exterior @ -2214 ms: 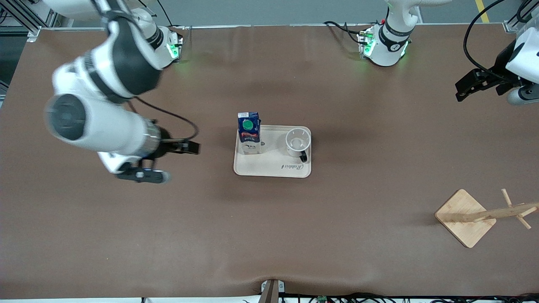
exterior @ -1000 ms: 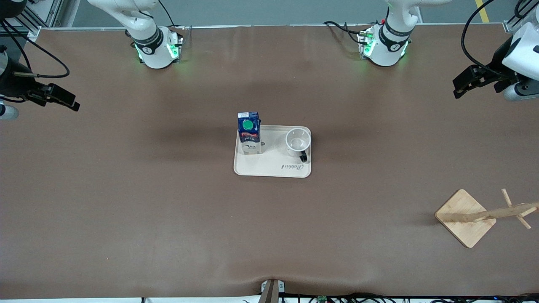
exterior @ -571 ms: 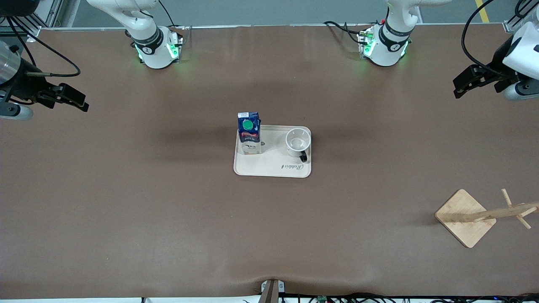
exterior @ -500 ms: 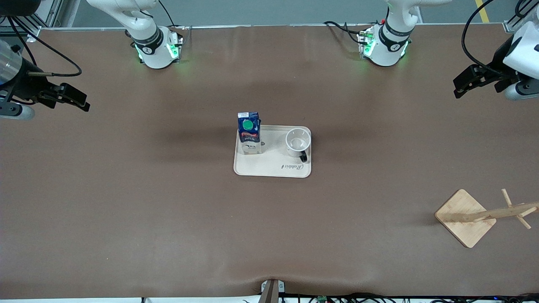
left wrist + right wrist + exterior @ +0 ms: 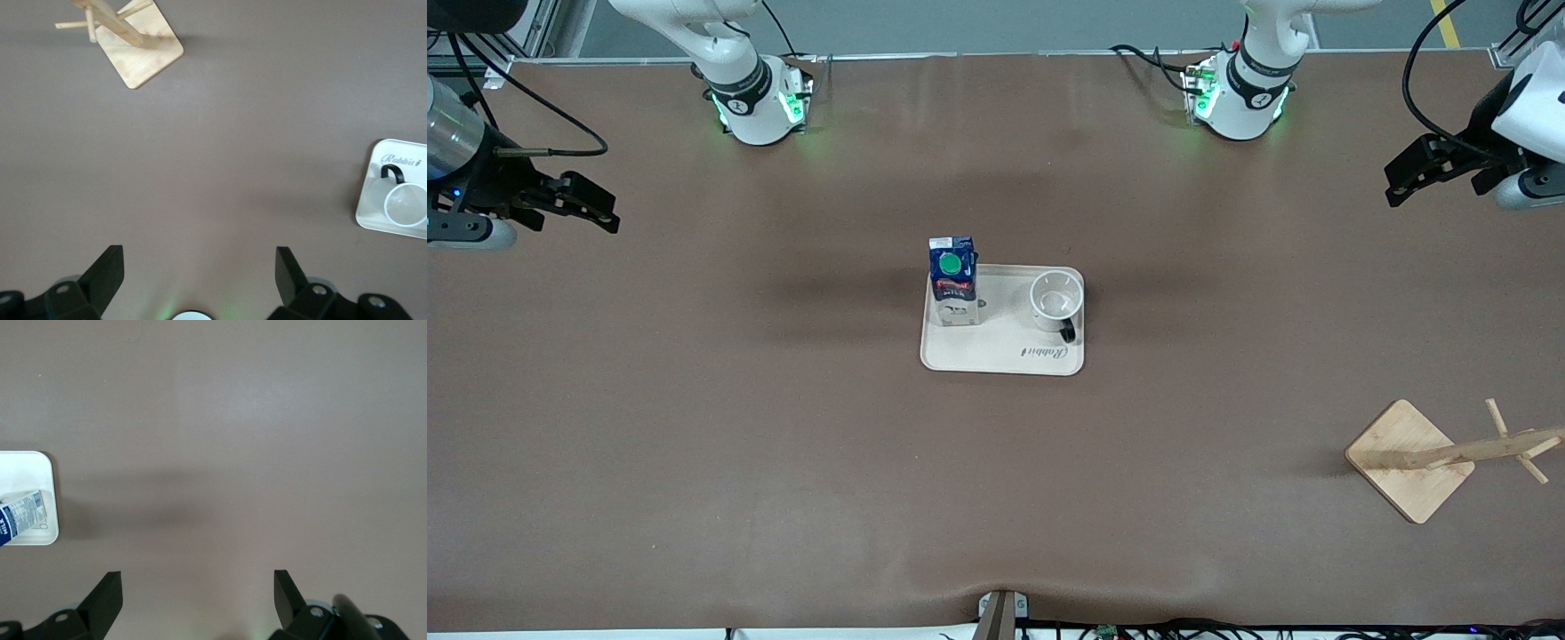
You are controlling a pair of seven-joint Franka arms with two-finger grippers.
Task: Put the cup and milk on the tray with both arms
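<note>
The cream tray (image 5: 996, 357) lies in the middle of the table. The blue-topped milk (image 5: 953, 280) stands upright on the tray's end toward the right arm. On the end toward the left arm sits the white cup (image 5: 1056, 298), its black handle turned toward the front camera. My right gripper (image 5: 600, 209) hangs open and empty over bare table at the right arm's end. My left gripper (image 5: 1400, 182) hangs open and empty over the left arm's end. The left wrist view shows the open left gripper (image 5: 199, 267), tray (image 5: 373, 213) and cup (image 5: 407, 203). The right wrist view shows the open right gripper (image 5: 198, 587), tray (image 5: 27, 467) and milk (image 5: 23, 513).
A wooden rack on a square base (image 5: 1409, 458) stands toward the left arm's end, nearer the front camera than the tray; it also shows in the left wrist view as the rack (image 5: 137, 43). Brown table surface surrounds the tray.
The right arm has swung away from beside the tray out to its own end of the table, then drifted slightly back inward. The left arm, milk and cup have stayed put.
</note>
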